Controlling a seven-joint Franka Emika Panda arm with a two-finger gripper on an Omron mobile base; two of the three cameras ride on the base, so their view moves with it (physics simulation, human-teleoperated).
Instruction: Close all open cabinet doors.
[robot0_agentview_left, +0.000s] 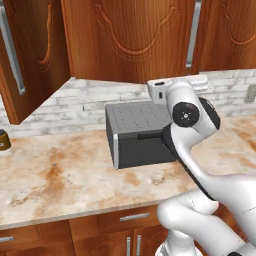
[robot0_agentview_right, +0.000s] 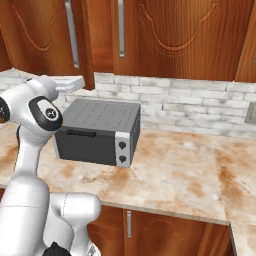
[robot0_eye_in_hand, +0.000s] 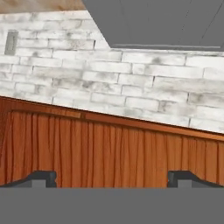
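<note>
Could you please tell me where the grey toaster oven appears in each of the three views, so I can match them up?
Left base view: the toaster oven sits at centre on the counter, partly behind the arm.
Right base view: left of centre, knobs facing the camera, just right of the arm.
Hand view: its grey body runs along the top edge, seen rolled over.
Shared landmark: the white brick backsplash behind it.

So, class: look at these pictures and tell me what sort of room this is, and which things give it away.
Most likely a home kitchen, computer-rendered. A grey toaster oven stands on a marbled counter against a white brick backsplash, with reddish-brown wooden wall cabinet doors above, one door swung open.
</note>
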